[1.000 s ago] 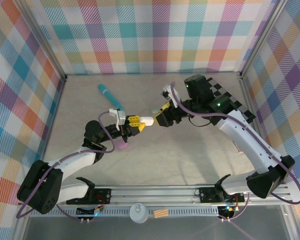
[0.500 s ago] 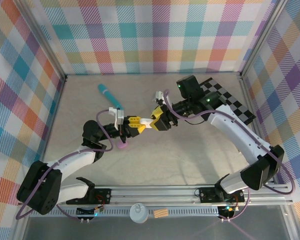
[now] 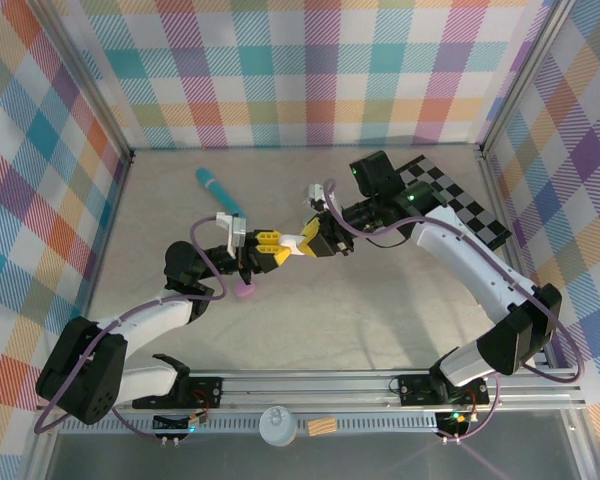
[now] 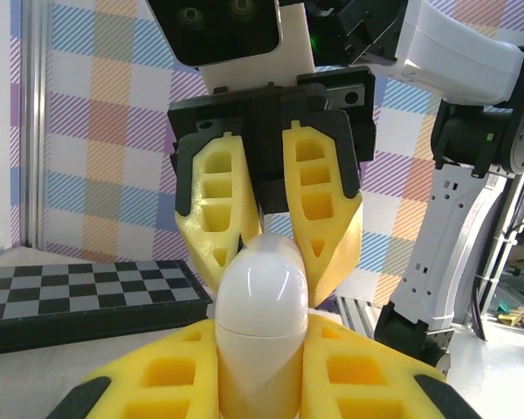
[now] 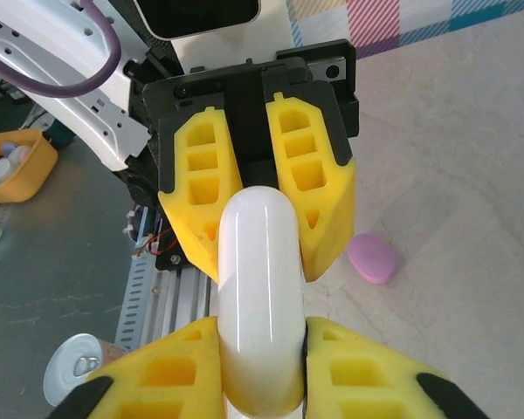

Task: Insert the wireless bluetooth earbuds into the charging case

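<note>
White charging case [image 3: 293,245] pinched at opposite ends by left fingers [image 4: 148,397] and right fingers [image 5: 349,340], well inside the table [image 3: 380,310] edges.

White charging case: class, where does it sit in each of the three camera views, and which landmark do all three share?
Top external: the white charging case is at mid-frame, between the two arms' tips.
Left wrist: bottom centre, upright between yellow fingers.
Right wrist: bottom centre, running up the frame.
Shared landmark: the plaid wall.
</note>
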Tool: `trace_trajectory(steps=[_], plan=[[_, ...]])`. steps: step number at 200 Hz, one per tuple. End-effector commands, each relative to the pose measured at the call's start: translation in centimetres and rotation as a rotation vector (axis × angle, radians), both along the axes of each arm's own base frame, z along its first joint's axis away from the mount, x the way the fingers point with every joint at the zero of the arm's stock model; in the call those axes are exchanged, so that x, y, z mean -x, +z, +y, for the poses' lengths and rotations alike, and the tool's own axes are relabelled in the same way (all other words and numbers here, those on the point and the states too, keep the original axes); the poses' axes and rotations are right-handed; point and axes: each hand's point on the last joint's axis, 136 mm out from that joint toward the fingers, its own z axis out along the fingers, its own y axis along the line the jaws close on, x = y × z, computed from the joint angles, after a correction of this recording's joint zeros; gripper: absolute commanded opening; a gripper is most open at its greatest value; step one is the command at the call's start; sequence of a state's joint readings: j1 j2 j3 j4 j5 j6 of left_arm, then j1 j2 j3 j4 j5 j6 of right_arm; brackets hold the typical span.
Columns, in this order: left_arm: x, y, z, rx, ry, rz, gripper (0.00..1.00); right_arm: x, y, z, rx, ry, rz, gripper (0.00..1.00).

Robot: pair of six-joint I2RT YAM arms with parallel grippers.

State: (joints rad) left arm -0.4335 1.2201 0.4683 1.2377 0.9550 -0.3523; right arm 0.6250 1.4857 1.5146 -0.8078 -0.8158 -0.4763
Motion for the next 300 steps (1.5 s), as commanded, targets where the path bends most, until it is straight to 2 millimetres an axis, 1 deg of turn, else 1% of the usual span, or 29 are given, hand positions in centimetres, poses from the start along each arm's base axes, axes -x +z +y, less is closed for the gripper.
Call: trace_trajectory(steps=[1,4,18,25,34,40,50,59,73,89,108,131,158,166,171,177,181,190,192,204,220,240,251,253,260,266,275,290,300], plan=[[-0.3,1.7,0.4,0.038,0.04,-0.072,0.29,0.4,0.8,0.1,-0.026,-0.008,-0.012,0.17],[-0.4,1.7,0.5,0.037,0.046,-0.069,0.34,0.3,0.8,0.1,-0.027,-0.018,-0.014,0.17],[-1.1,1.6,0.8,0.046,0.101,-0.062,0.68,-0.4,0.4,-0.1,-0.025,-0.067,-0.016,0.17],[-1.4,1.5,1.1,0.047,0.13,-0.065,0.82,-1.1,0.0,-0.2,-0.019,-0.106,-0.014,0.17],[-1.7,1.2,1.4,0.038,0.17,-0.068,0.95,-2.2,-0.6,-0.5,-0.018,-0.165,-0.001,0.18],[-1.9,0.8,1.6,0.021,0.201,-0.067,1.0,-3.1,-1.0,-0.7,-0.021,-0.21,0.017,0.17],[-2.4,-0.3,2.0,-0.033,0.259,-0.062,1.0,-4.5,-1.8,-0.9,-0.017,-0.287,0.053,0.17],[-3.2,-2.1,2.4,-0.121,0.328,-0.044,1.0,-5.9,-2.8,-1.3,0.003,-0.364,0.083,0.18],[-4.1,-4.6,3.5,-0.25,0.431,-0.037,1.0,-8.8,-5.2,-2.1,0.046,-0.527,0.147,0.18],[-4.8,-5.9,5.0,-0.349,0.536,-0.032,1.0,-11.1,-8.1,-2.4,0.09,-0.645,0.19,0.18],[-5.0,-7.1,6.3,-0.433,0.601,-0.001,1.0,-13.2,-11.8,-1.8,0.133,-0.712,0.256,0.16],[-4.6,-8.4,7.9,-0.522,0.661,0.073,1.0,-15.4,-15.7,-0.5,0.185,-0.734,0.327,0.16],[-2.9,-8.9,9.3,-0.553,0.696,0.152,1.0,-17.5,-18.4,1.8,0.2,-0.723,0.377,0.16],[-2.3,-9.0,9.5,-0.561,0.697,0.166,1.0,-17.9,-18.9,2.6,0.212,-0.715,0.387,0.16],[-2.0,-9.0,9.5,-0.565,0.696,0.17,1.0,-18.1,-19.9,3.0,0.235,-0.713,0.4,0.16],[-1.6,-9.1,9.4,-0.569,0.689,0.174,1.0,-18.5,-20.3,3.6,0.245,-0.704,0.404,0.16],[-1.5,-9.1,9.4,-0.575,0.688,0.18,1.0,-18.6,-20.9,4.0,0.259,-0.702,0.411,0.16],[-1.2,-9.3,9.5,-0.59,0.694,0.192,1.0,-19.1,-21.4,4.7,0.269,-0.701,0.418,0.16],[-1.2,-9.5,9.5,-0.596,0.694,0.194,1.0,-19.1,-21.8,4.9,0.274,-0.7,0.425,0.16],[-1.1,-9.8,9.6,-0.615,0.701,0.206,1.0,-19.5,-22.6,5.9,0.278,-0.689,0.441,0.16],[-1.2,-10.0,9.8,-0.621,0.717,0.223,1.0,-20.3,-23.9,6.7,0.289,-0.69,0.452,0.16],[-1.8,-10.9,10.6,-0.649,0.769,0.28,1.0,-21.1,-25.4,7.2,0.307,-0.704,0.474,0.19],[-1.9,-11.1,10.8,-0.67,0.78,0.297,1.0,-21.4,-25.8,7.4,0.311,-0.709,0.486,0.21],[-1.7,-11.7,11.0,-0.693,0.779,0.316,1.0,-21.4,-25.9,7.4,0.312,-0.71,0.486,0.21],[-1.8,-11.9,11.3,-0.711,0.794,0.338,1.0,-21.6,-26.0,7.4,0.314,-0.716,0.486,0.23],[-1.9,-12.0,11.6,-0.724,0.811,0.357,1.0,-21.8,-26.0,7.2,0.316,-0.725,0.479,0.26],[-2.1,-12.3,12.1,-0.753,0.835,0.387,1.0,-22.0,-26.0,7.0,0.319,-0.734,0.462,0.33],[-2.4,-13.0,12.9,-0.822,0.874,0.434,1.0,-22.2,-24.8,6.6,0.305,-0.737,0.417,0.45],[-2.6,-13.6,13.4,-0.875,0.89,0.461,1.0,-22.2,-23.6,6.2,0.284,-0.733,0.369,0.53]])
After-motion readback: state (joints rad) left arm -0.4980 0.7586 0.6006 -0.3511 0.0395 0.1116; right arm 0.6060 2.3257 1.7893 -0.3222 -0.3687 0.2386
